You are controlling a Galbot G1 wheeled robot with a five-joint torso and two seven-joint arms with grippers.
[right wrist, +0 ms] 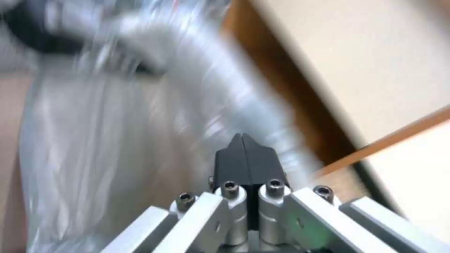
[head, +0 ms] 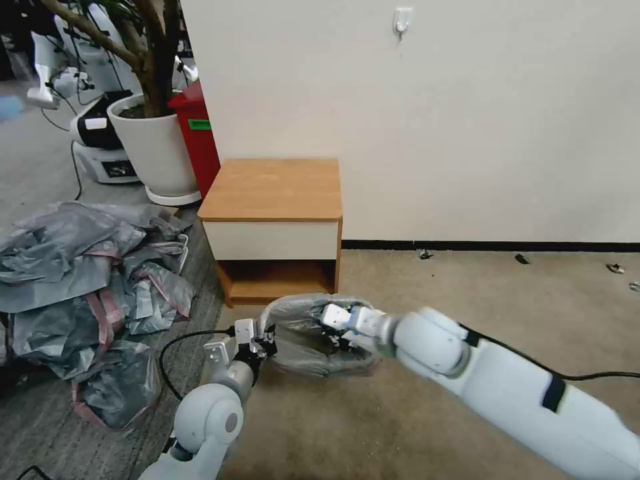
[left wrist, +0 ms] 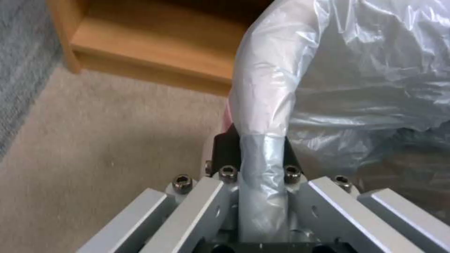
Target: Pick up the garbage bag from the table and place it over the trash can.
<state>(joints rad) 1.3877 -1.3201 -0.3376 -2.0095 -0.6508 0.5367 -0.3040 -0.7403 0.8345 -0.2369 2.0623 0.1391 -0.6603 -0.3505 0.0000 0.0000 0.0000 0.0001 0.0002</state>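
The garbage bag, thin grey crinkled plastic, hangs spread open between my two arms, low over the carpet in front of the table. My left gripper is shut on a bunched strand of the garbage bag's edge, and the plastic runs straight between the left gripper's fingers. My right gripper sits at the bag's mouth on the opposite side. In the right wrist view the right gripper's black pads are pressed together with no plastic seen between them, and the bag is blurred behind. The trash can is hidden.
A heap of grey-and-pink bags lies on the floor to the left. A white planter pot and a red bin stand behind it beside the wall. A black cable loops near my left arm. Open carpet lies to the right.
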